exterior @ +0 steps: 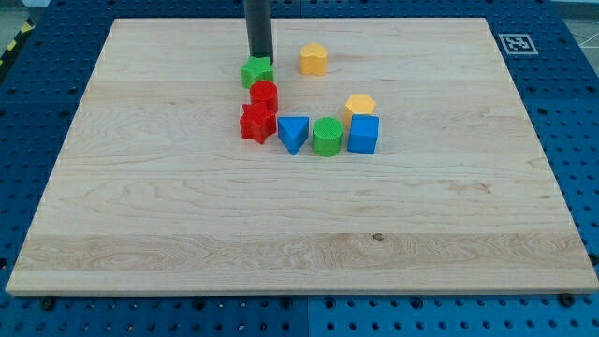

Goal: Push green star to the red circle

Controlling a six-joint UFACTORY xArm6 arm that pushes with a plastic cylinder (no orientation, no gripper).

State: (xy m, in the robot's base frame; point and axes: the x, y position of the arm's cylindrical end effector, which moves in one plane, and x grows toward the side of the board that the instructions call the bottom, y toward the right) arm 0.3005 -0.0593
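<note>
While green star (255, 72) touches red circle (264, 95), red star (256, 123) below, my tip (259, 58) above.

Only a straight rod shows of the arm, dark grey to black and smooth, with a faint sheen along its side. My tip (259, 58) is plain, round and unmarked.

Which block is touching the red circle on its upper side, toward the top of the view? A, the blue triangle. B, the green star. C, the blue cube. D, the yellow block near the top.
B: the green star sits right against the upper edge of the red circle, with my tip at the star's upper side.
</note>
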